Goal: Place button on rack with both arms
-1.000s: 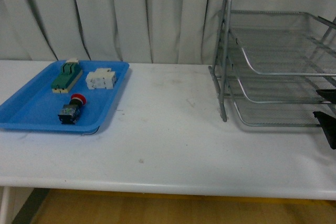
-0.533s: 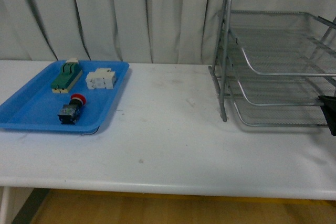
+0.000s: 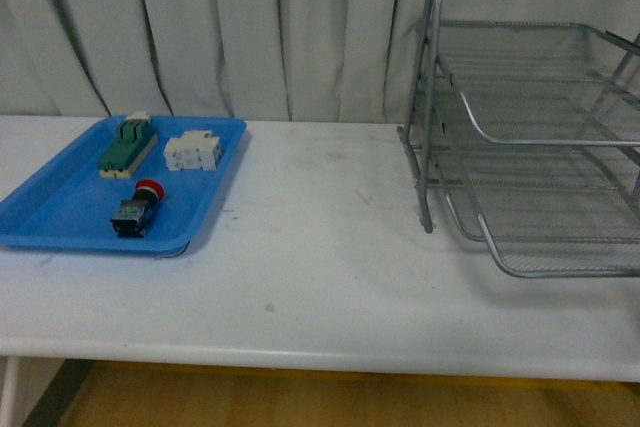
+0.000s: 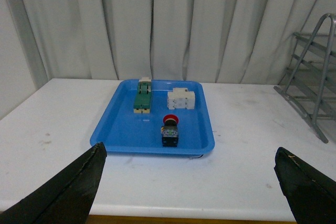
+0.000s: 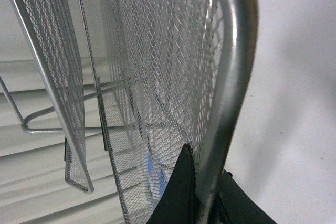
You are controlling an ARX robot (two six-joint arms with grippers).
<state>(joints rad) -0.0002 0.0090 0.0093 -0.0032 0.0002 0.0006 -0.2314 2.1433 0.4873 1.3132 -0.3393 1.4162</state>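
The button [image 3: 138, 209], red cap on a dark body, lies in the blue tray [image 3: 60, 217] at the table's left. In the left wrist view the button [image 4: 170, 128] is well ahead of my left gripper [image 4: 189, 151], whose dark fingers [image 4: 63, 192] stand wide apart with nothing between them. The silver wire rack [image 3: 530, 127] stands at the right, its middle tier [image 3: 560, 272] drawn out toward the table's front. My right gripper [image 5: 202, 195] is shut on the rack's tubular rim [image 5: 231, 77]. Neither gripper appears in the front view.
A green block [image 3: 127, 144] and a white block [image 3: 193, 150] lie at the back of the blue tray [image 4: 126, 129]. The rack's frame [image 4: 315, 77] shows at the far right of the left wrist view. A white curtain hangs behind the table.
The rack's middle tier has slid out toward the table's front. The right gripper's dark fingers, seen earlier at the front view's right edge, have left that view.
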